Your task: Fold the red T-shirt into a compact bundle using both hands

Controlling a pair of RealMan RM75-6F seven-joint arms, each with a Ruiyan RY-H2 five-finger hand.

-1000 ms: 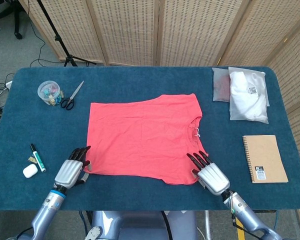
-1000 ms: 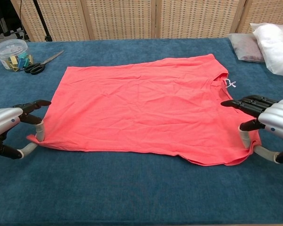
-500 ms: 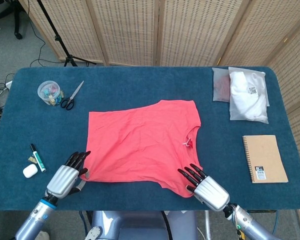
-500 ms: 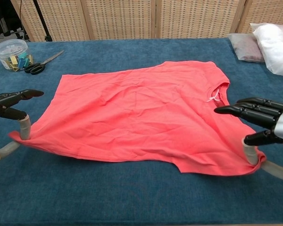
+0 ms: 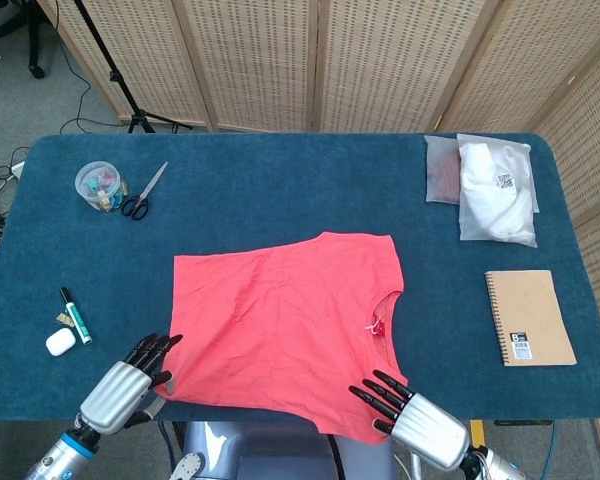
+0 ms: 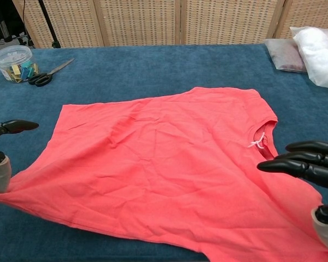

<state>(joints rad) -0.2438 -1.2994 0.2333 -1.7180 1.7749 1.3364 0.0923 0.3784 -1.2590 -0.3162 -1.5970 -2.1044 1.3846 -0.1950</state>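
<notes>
the shirt (image 5: 285, 330) lies spread on the worktop (image 5: 280, 190), near its front edge, with the near hem lifted off the cloth surface at both front corners. the left hand (image 5: 120, 390) pinches the near left corner between thumb and a finger, other fingers (image 6: 13, 126) stretched out; the right hand (image 5: 415, 425) does the same at the near right corner, which hangs right at the worktop's edge.

the step in hand looks like drawing the shirt toward the robot to set up the first fold. to do it well, keep both pinches level and pull evenly, so the cloth stays taut between the hands and does not skew; the right corner seems further forward than the left, so the left should catch up. hold the hem low to keep the far part sliding flat instead of bunching.

the shirt's long axis runs left to right across the worktop, slightly slanted. its collar, with a small white tag (image 6: 256, 141), points to the robot's right; the bottom hem faces left.
</notes>
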